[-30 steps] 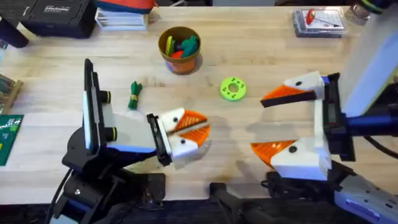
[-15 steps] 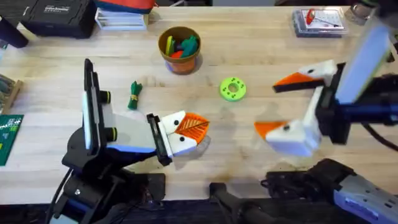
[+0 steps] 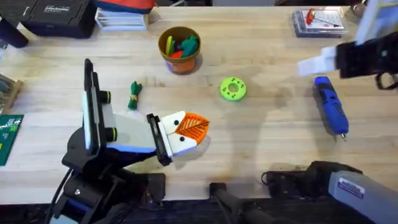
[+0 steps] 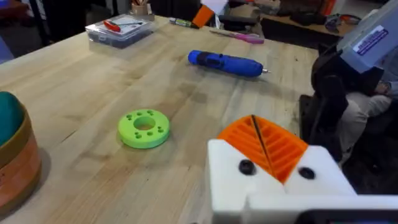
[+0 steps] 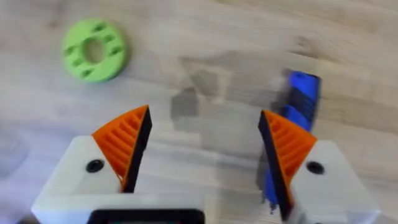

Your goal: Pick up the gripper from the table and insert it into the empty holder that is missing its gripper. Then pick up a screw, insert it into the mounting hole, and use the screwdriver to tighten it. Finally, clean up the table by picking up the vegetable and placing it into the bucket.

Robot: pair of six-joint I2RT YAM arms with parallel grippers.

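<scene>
On the table [image 3: 261,43], toward the right side: the screwdriver [image 3: 330,106], bright blue, lying flat with its thin dark tip pointing toward the near edge. Directly beyond it, raised above the wood and reaching in from the right: the right gripper [image 5: 205,146], white with orange ribbed pads, fingers spread wide apart and holding nothing. In the right wrist view, blue screwdriver body showing just behind one orange pad [image 5: 289,146], possibly not touching it.

Left of the screwdriver, well apart: a lime-green disc [image 3: 233,89] with holes, flat on the wood. Farther back, near the middle: the bucket [image 3: 180,50], orange-brown, upright, with green, red and yellow toy pieces inside. Left of the disc, beside the left arm: the vegetable [image 3: 135,95], a small dark-green tied bundle, lying loose on the tabletop.

At the near left: the left gripper [image 3: 185,132], low over the table, orange fingers pressed together with no gap between them and nothing in them, pointing toward the middle. At the far right corner: a clear plastic case [image 3: 318,20] with red parts.
</scene>
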